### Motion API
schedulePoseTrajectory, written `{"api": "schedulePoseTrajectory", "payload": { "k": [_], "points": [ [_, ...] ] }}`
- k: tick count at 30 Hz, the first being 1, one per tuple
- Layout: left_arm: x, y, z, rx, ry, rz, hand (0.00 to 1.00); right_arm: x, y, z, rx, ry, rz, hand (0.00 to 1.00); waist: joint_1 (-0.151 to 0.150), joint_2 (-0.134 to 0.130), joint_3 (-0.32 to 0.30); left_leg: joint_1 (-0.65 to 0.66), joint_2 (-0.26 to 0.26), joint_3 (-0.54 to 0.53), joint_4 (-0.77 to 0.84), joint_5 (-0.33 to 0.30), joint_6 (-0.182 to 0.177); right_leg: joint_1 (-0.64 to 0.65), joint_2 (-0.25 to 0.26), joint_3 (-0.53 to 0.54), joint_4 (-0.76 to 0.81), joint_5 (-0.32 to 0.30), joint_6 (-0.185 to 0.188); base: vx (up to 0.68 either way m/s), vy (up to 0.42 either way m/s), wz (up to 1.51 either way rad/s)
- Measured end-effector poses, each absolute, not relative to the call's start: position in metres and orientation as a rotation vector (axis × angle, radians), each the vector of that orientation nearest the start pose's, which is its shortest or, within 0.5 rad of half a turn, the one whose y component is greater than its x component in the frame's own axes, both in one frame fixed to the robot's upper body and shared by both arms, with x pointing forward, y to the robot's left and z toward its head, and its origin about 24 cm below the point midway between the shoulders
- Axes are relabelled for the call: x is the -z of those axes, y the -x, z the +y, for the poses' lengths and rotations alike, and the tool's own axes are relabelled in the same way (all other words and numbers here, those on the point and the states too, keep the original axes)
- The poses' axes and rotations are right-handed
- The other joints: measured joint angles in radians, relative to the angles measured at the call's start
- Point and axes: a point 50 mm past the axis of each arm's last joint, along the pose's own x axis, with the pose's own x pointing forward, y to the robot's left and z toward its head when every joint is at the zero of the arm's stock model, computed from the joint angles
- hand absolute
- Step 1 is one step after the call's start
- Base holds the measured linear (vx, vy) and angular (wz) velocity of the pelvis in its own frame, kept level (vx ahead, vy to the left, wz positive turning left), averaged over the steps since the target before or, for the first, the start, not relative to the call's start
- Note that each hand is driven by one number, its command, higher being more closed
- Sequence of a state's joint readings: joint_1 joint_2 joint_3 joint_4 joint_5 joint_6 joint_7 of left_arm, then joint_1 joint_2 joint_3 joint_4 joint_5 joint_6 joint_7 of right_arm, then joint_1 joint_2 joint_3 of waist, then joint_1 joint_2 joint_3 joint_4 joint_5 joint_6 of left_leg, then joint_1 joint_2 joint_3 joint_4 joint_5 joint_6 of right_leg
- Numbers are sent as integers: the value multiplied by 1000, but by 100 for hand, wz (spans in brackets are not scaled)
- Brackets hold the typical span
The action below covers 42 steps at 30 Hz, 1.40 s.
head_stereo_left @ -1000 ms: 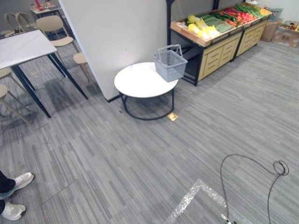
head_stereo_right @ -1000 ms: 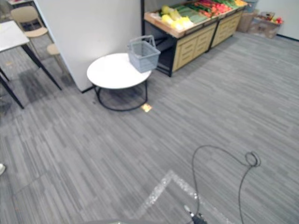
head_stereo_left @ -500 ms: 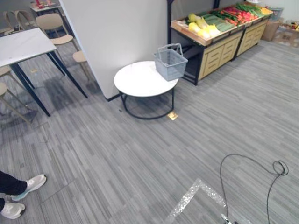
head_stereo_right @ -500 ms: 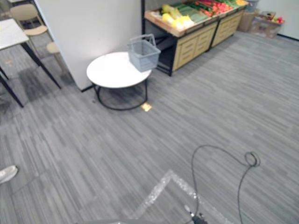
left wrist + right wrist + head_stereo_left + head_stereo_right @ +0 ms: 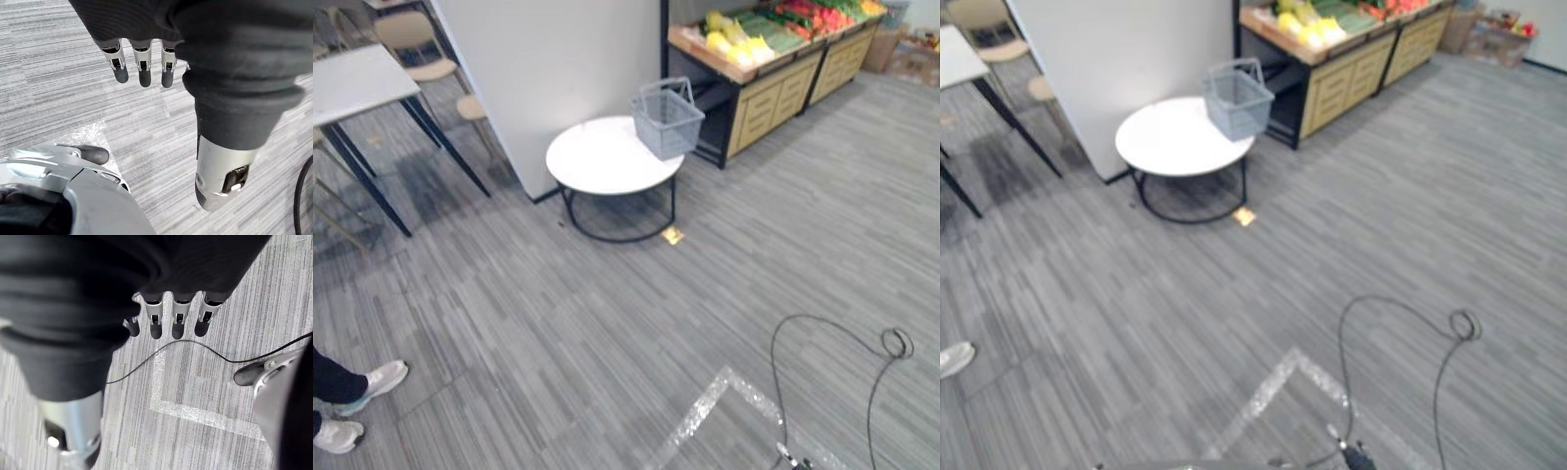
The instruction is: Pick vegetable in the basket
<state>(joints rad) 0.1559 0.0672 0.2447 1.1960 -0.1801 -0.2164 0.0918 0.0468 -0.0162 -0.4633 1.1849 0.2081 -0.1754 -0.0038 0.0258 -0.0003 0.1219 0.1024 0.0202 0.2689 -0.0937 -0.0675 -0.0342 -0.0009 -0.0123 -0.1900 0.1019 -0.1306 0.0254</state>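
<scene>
Nearest, both hands hang over the floor (image 5: 607,323), a grey striped carpet. The left hand (image 5: 144,63) has its fingers straight and loose, its thumb apart from them, and nothing in it. The right hand (image 5: 179,316) is likewise released and holds nothing, its fingers in an even row above an angled strip of silvery tape (image 5: 195,413) on the carpet. To the robot's left, a person's pale shoes (image 5: 357,387) stand at the edge of view. Farther out is a round white table (image 5: 597,157) on a black frame, with a small yellow scrap (image 5: 673,235) on the floor just beside its base. The grey basket (image 5: 666,119) sits on the table's far right edge, handles raised. Behind the table rises a white wall (image 5: 548,69). Just beyond the basket, apart from it, is a wooden stand (image 5: 764,93) with drawers. The vegetables (image 5: 744,49) lie on top of it, yellow ones nearest, then green and red farther along. Far left are a white desk (image 5: 357,83) and beige chairs (image 5: 411,34).
</scene>
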Motion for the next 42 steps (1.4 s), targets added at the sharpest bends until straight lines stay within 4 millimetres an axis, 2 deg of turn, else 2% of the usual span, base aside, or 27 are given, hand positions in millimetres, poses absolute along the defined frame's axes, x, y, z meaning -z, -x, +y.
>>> {"api": "schedulePoseTrajectory", "payload": {
  "k": [2,4,6,7,8,9,11,13,15,17,18,19,20,21,22,23,24,26,27,29,30,33,35,36,38,40,42],
  "points": [
    [165,-55,218,-533,135,1058,0,164,-85,-204,587,-392,983,0,-3,-17,26,-19,-2,-8,20,-5,-11,-35,-15,-21,68,-39,-9,-5,-67,23],
    [163,-60,224,-560,143,1040,0,165,-85,-201,591,-402,985,0,1,-44,46,-73,11,-10,153,-70,-24,-49,-29,-31,112,-80,-24,14,-99,27],
    [161,-60,225,-623,194,1009,0,164,-84,-203,604,-399,979,0,5,-48,59,-244,92,30,558,-159,-29,-35,-26,-53,140,-134,-45,54,-151,23],
    [161,-62,226,-640,211,995,0,164,-85,-203,598,-391,973,0,5,-42,68,-299,124,28,689,-153,-18,-22,-20,-60,146,-140,-51,134,-106,20],
    [161,-62,222,-666,245,982,0,162,-87,-207,584,-364,957,0,9,-23,83,-386,186,20,921,-102,48,17,0,-66,151,-158,-61,191,-5,7],
    [161,-61,220,-690,280,972,0,160,-90,-208,552,-324,951,0,21,-24,92,-451,214,-5,1067,-80,59,49,7,-63,166,-185,-71,243,4,3],
    [160,-62,220,-687,283,965,0,159,-94,-207,514,-291,953,0,34,-26,89,-511,195,-44,1106,-115,22,73,-8,-47,180,-220,-64,241,46,-9],
    [159,-64,220,-676,281,958,0,156,-109,-204,481,-280,924,0,52,-33,85,-564,164,-51,997,-146,-10,85,-31,-21,164,-234,-53,363,100,-33],
    [160,-64,216,-667,293,959,0,151,-126,-201,449,-277,891,0,64,-35,83,-585,137,-13,759,-124,-5,107,-60,1,121,-230,-43,444,166,-40],
    [161,-60,215,-671,293,968,0,147,-141,-192,391,-261,860,0,70,-34,81,-585,116,37,413,3,-13,188,-96,22,26,-226,-17,552,250,-41],
    [161,-57,215,-674,294,974,0,147,-143,-190,379,-258,856,0,73,-31,78,-585,115,40,350,34,-18,206,-104,34,10,-224,-15,625,323,-52],
    [161,-56,216,-679,292,975,0,147,-142,-187,373,-263,860,0,88,-33,65,-565,102,56,340,153,2,227,-137,55,10,-221,-13,642,337,-44],
    [159,-59,222,-676,274,958,0,148,-144,-177,361,-288,862,0,90,-71,43,-563,68,82,360,107,66,201,-179,84,42,-181,-14,767,405,-38],
    [158,-61,222,-673,271,949,0,147,-146,-174,349,-298,856,0,91,-74,39,-562,66,85,388,81,84,190,-193,99,70,-142,-1,783,401,-23],
    [158,-61,225,-673,263,949,0,149,-144,-170,346,-322,861,0,89,-87,32,-539,60,97,448,23,98,182,-217,128,147,-71,50,671,335,-17],
    [158,-60,228,-669,251,957,0,151,-139,-170,359,-334,876,0,87,-102,22,-502,42,104,472,-11,107,174,-237,144,228,-18,61,691,317,-22],
    [158,-60,230,-645,228,964,0,152,-134,-173,373,-340,881,0,86,-107,9,-438,31,105,480,-53,111,130,-253,149,375,109,80,542,230,-23],
    [158,-61,228,-593,196,980,0,153,-132,-176,376,-334,882,0,73,-90,1,-323,33,98,433,-120,103,14,-256,166,675,292,136,645,261,-17],
    [158,-61,234,-572,163,992,0,153,-131,-175,364,-331,884,0,50,-90,5,-259,20,93,411,-133,105,-68,-271,149,873,283,133,530,201,8],
    [159,-59,233,-562,155,1011,0,156,-122,-178,358,-312,913,0,26,-85,9,-152,7,76,354,-136,108,-146,-289,87,1024,241,71,445,121,17],
    [160,-59,231,-558,162,1014,0,157,-116,-184,372,-299,917,0,15,-73,16,-57,7,73,298,-135,108,-212,-296,25,1070,175,53,549,116,13],
    [160,-60,229,-569,177,1011,0,157,-111,-190,391,-292,918,0,5,-68,19,81,8,74,234,-135,107,-293,-321,-114,912,34,17,454,13,14],
    [160,-61,228,-575,186,1007,0,156,-111,-192,398,-298,908,0,2,-66,19,114,16,71,228,-135,107,-330,-318,-162,695,31,11,333,-132,32],
    [160,-62,226,-579,194,1005,0,156,-112,-192,402,-306,900,0,-2,-60,20,124,23,71,222,-139,100,-336,-314,-173,610,33,12,384,-204,61],
    [162,-64,216,-581,231,992,0,152,-117,-201,407,-303,870,0,-12,-17,27,164,77,45,185,-190,14,-350,-272,-153,276,90,40,425,-231,69],
    [162,-59,216,-609,250,995,0,152,-117,-201,407,-303,865,0,-7,-19,29,198,97,13,180,-208,-17,-360,-267,-88,140,152,38,464,-333,50],
    [164,-48,217,-664,286,1004,0,153,-113,-201,403,-299,871,0,-8,-38,26,255,115,-69,190,-219,-31,-366,-259,-36,198,196,62,533,-477,36]
  ]
}}
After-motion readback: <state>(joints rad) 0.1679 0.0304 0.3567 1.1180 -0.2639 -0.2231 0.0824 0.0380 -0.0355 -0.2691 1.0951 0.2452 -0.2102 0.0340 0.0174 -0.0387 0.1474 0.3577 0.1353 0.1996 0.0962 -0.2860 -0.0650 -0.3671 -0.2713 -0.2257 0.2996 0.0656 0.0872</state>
